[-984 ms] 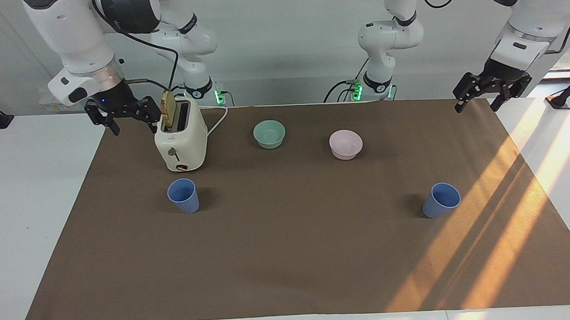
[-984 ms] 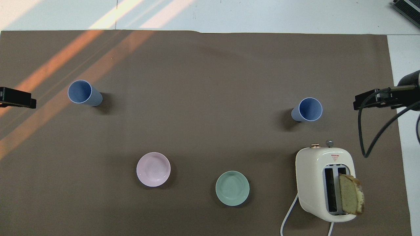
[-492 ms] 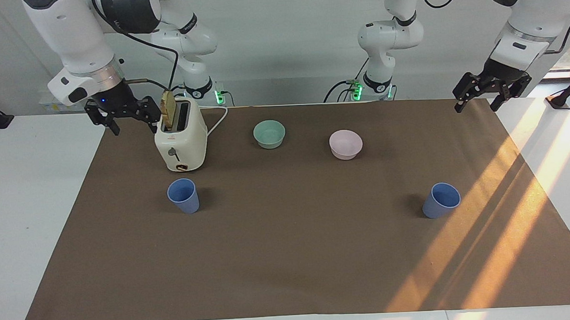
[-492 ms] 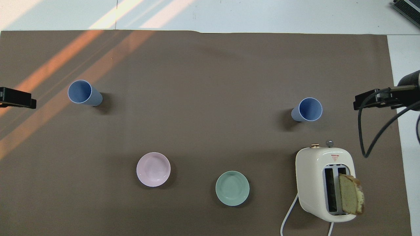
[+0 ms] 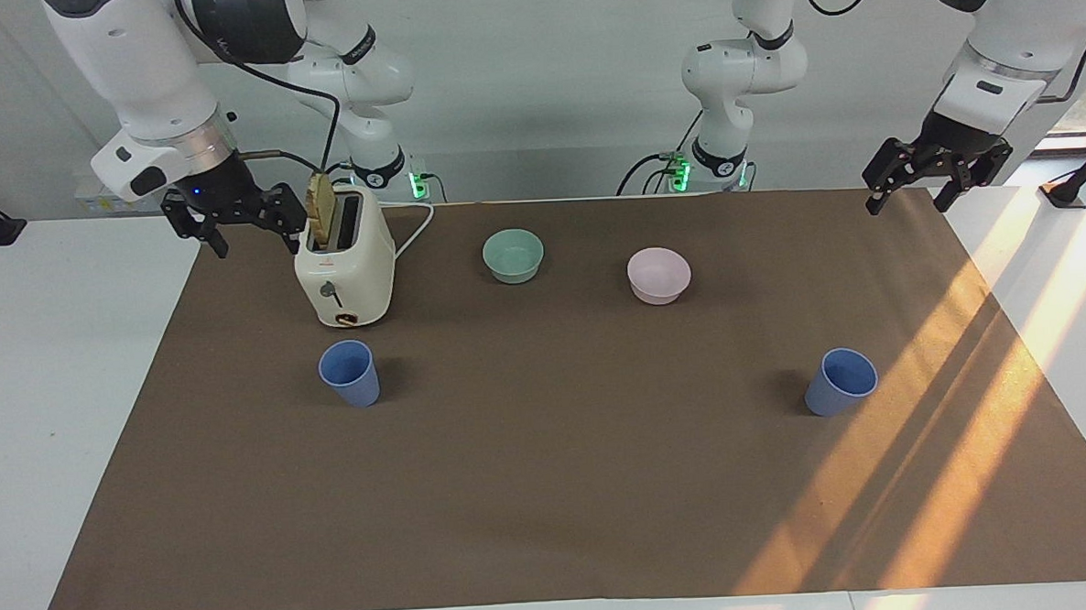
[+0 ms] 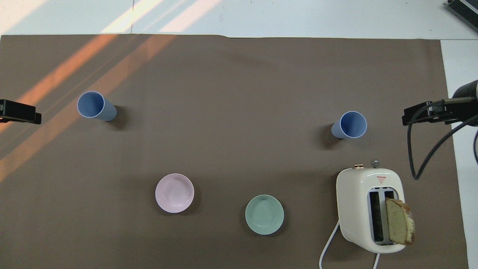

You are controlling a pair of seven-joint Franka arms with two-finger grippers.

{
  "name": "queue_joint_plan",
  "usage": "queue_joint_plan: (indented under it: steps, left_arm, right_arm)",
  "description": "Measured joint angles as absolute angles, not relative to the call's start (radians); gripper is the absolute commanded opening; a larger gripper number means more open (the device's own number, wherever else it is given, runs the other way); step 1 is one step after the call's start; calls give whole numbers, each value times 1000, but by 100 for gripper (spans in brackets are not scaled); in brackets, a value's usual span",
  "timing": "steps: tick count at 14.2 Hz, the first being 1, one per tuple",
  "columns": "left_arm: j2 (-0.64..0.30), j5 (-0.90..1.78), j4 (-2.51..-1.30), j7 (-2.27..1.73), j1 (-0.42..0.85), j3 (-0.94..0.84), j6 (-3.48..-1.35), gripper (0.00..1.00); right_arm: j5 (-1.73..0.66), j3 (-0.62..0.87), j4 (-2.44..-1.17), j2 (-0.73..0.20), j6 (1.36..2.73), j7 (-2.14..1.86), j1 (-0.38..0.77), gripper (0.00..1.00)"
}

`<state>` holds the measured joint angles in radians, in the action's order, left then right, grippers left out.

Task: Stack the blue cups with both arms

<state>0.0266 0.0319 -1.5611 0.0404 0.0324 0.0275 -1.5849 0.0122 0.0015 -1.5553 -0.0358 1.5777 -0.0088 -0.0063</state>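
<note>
Two blue cups stand upright and apart on the brown mat. One cup point(image 5: 350, 373) stands toward the right arm's end, just farther from the robots than the toaster; it also shows in the overhead view point(image 6: 350, 125). The other cup point(image 5: 841, 382) stands toward the left arm's end and shows in the overhead view too point(image 6: 95, 106). My right gripper point(image 5: 245, 234) hangs open and empty in the air beside the toaster, at the mat's edge point(image 6: 422, 115). My left gripper point(image 5: 910, 199) hangs open and empty over the mat's corner at the left arm's end point(image 6: 20, 112).
A cream toaster point(image 5: 345, 268) with a slice of bread sticking up stands near the right arm. A mint-green bowl point(image 5: 513, 255) and a pale pink bowl point(image 5: 659, 274) sit nearer to the robots than the cups. The brown mat point(image 5: 551, 488) covers the white table.
</note>
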Motion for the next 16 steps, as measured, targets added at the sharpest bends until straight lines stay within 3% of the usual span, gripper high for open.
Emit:
queue_joint_plan:
  steps: [16]
  left_arm:
    - [27,32,-1561,53,32,22,-1605,100]
  right_arm:
    - [12,2,-1555,-36,1578,-9,-6,100]
